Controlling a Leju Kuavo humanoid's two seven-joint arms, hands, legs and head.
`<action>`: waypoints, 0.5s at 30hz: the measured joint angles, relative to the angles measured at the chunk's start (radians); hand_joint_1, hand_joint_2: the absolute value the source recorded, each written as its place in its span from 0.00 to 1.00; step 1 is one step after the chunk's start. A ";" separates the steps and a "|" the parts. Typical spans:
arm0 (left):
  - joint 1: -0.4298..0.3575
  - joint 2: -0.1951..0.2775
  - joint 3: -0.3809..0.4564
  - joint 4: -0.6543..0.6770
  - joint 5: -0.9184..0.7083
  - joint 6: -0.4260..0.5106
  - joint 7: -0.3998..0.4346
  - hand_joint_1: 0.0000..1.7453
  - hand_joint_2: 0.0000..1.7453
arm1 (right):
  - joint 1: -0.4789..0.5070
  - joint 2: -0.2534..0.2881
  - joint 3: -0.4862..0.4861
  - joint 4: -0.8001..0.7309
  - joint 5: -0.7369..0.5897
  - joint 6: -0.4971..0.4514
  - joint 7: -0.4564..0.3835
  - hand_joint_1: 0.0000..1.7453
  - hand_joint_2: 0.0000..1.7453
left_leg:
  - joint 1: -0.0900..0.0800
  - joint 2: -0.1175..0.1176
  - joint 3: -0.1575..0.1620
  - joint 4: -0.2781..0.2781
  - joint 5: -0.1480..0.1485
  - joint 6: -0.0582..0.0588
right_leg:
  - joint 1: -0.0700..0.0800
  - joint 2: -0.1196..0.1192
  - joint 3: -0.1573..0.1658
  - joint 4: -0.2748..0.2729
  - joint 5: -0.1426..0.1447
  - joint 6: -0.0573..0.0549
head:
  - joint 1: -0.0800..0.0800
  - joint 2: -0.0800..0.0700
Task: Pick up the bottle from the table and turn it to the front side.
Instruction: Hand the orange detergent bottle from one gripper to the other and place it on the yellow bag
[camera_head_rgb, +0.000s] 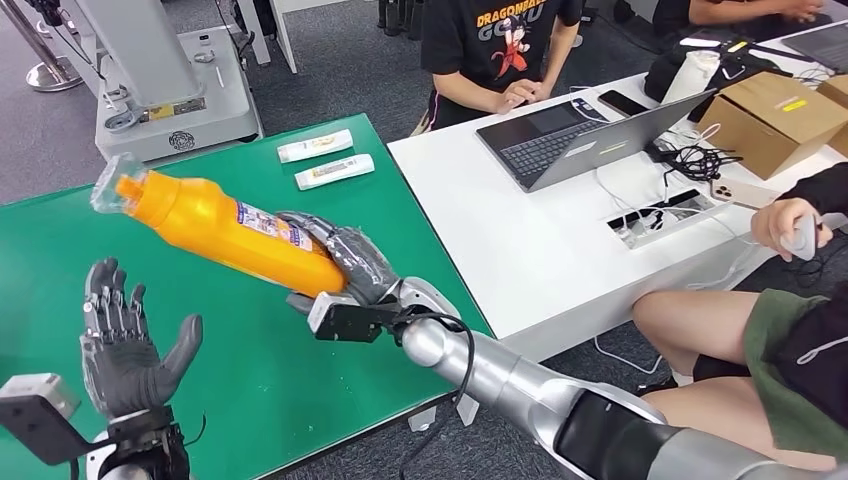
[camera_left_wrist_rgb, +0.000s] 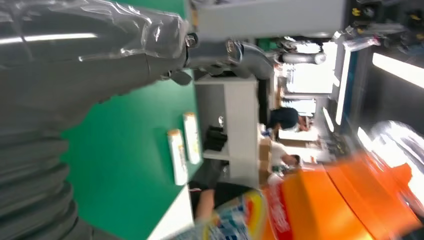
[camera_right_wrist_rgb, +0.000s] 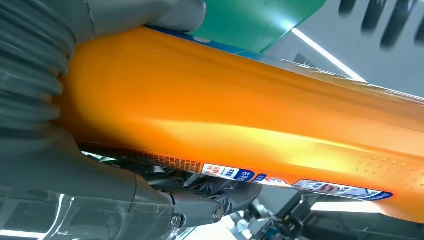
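your right hand (camera_head_rgb: 345, 262) is wrapped round the base end of the orange bottle (camera_head_rgb: 215, 228), holding it off the green table (camera_head_rgb: 260, 380), tilted, cap end pointing up and away to the left. that grip leaves most of the body free, likely so the label can be rotated to face front. your left hand (camera_head_rgb: 128, 340) waits to the left, upright, fingers spread, holding nothing, seemingly ready to take it. two white tubes (camera_head_rgb: 325, 160) lie at the table's far edge.

Two white tubes (camera_head_rgb: 325, 160) on green table (camera_head_rgb: 250, 360); open laptop (camera_head_rgb: 580, 135) on white desk (camera_head_rgb: 520, 250).
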 joint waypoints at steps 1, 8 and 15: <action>-0.018 -0.003 -0.001 0.005 0.006 -0.008 0.004 0.00 1.00 | -0.019 0.012 0.004 0.027 -0.003 0.008 -0.006 1.00 1.00 | 0.000 0.000 0.000 0.000 0.001 0.000 | 0.000 0.000 0.000 0.000 0.000 0.000 | 0.000 0.000; -0.081 -0.023 -0.002 0.041 0.020 -0.017 0.005 0.00 1.00 | -0.100 0.081 0.023 0.190 -0.023 0.055 -0.029 1.00 1.00 | 0.000 -0.001 0.000 0.000 0.001 0.000 | 0.000 0.000 0.000 0.001 0.000 0.000 | 0.000 0.000; -0.112 -0.036 -0.002 0.044 0.031 -0.018 0.005 0.00 1.00 | -0.150 0.144 0.031 0.302 -0.022 0.067 -0.030 1.00 1.00 | 0.000 -0.001 -0.001 0.000 0.001 0.000 | 0.000 0.000 -0.001 0.000 0.000 0.000 | 0.000 0.000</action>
